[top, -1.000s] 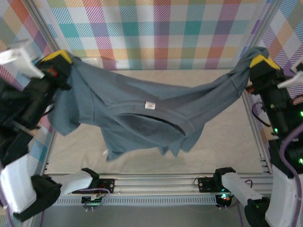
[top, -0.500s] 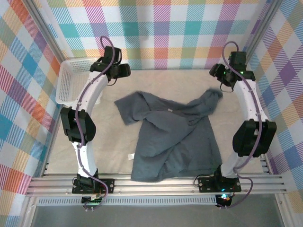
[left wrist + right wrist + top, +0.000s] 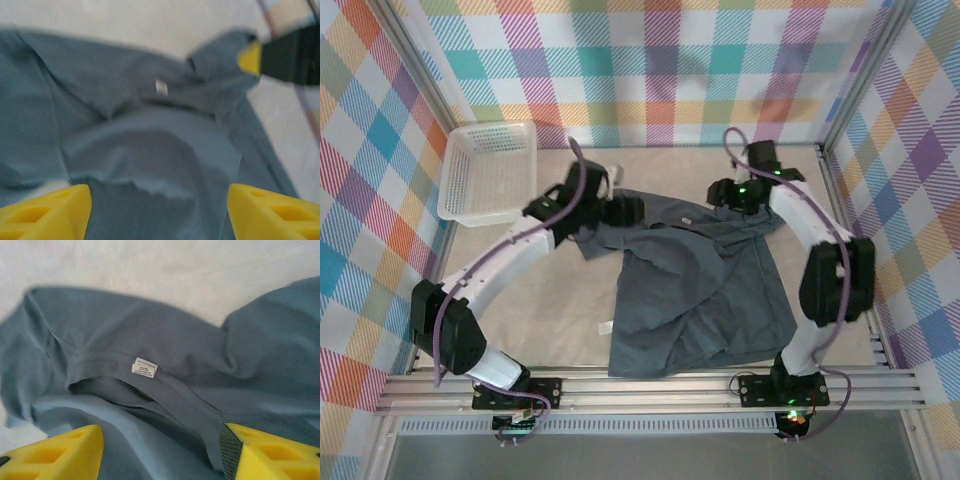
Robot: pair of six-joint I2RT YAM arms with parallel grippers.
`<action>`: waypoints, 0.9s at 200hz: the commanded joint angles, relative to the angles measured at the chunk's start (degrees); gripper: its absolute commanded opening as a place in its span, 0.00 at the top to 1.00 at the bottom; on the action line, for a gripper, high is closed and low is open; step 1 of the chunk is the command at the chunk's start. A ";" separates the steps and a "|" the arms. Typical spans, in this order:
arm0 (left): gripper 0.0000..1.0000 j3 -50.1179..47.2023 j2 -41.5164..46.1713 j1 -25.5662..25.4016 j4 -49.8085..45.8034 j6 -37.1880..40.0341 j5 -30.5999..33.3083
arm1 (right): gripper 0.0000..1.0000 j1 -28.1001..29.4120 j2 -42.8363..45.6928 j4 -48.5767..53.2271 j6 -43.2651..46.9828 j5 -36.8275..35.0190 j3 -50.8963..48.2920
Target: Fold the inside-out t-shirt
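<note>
The t-shirt [image 3: 690, 290] lies rumpled on the tabletop [image 3: 555, 300], hem toward the near edge. Over its collar end (white label [image 3: 144, 367] showing) the left gripper [image 3: 160, 212] and right gripper [image 3: 160, 450] hang, jaws wide apart, empty. A white basket [image 3: 485, 217] sits far left.

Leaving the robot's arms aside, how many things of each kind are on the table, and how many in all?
t-shirt: 1
white basket: 1
Total: 2

Matt soft cloth t-shirt [image 3: 695, 300], plastic mesh basket [image 3: 490, 175]
</note>
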State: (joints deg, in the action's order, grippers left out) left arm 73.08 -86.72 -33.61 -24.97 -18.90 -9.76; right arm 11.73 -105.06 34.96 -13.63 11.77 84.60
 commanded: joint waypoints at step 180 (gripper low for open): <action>0.04 -12.51 7.41 -2.77 4.04 0.92 11.79 | 1.00 15.56 -24.97 -9.76 29.33 -31.05 30.81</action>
State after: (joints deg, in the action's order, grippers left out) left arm 60.99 -80.27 -36.25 -21.89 -19.42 0.47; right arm 28.56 -129.56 35.53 13.17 -7.75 108.18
